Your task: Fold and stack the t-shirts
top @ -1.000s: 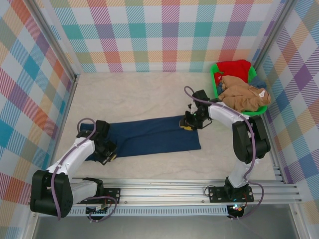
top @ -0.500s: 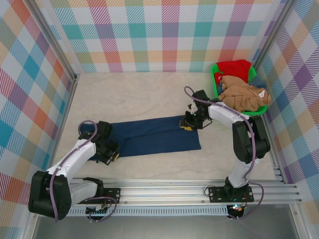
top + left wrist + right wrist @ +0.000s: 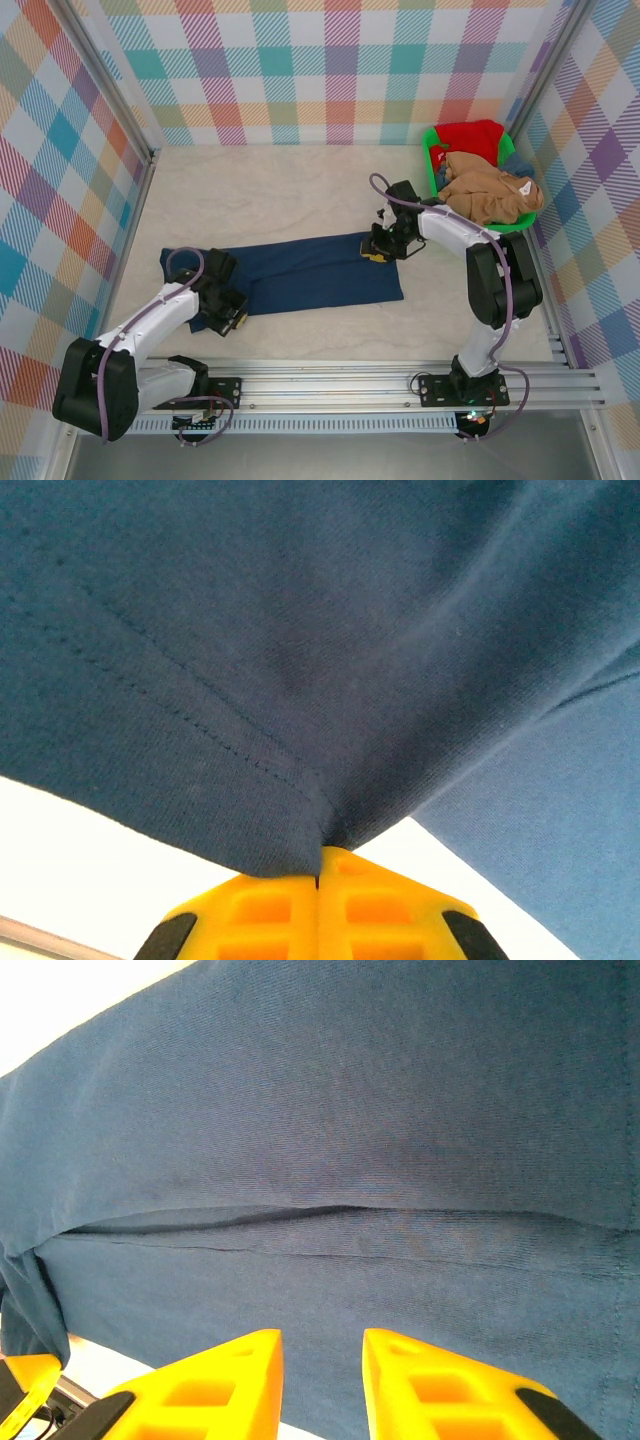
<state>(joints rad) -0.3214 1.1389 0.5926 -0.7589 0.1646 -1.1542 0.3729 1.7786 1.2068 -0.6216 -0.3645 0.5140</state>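
Down at the near left of the table (image 3: 280, 190), the left gripper (image 3: 224, 314) is clamped tight, and the left wrist camera confirms it: the 2 yellow fingers (image 3: 260, 910) meet with a hemmed edge of the navy t-shirt (image 3: 300, 630) pinched between them. Over on the far right corner of that shirt, the right gripper (image 3: 378, 250) sits low with its 2 fingers (image 3: 215, 1385) a little apart, cloth showing through the gap and nothing gripped. A small white tag (image 3: 525, 187) on the tan t-shirt (image 3: 485, 195) is too small to read. The navy t-shirt (image 3: 310, 272) lies as 1 long, narrow folded band across the middle of the table, plain side up, a fold line along its length. Tan and red t-shirts (image 3: 472, 135) heap in the green basket (image 3: 429, 160) at the far right.
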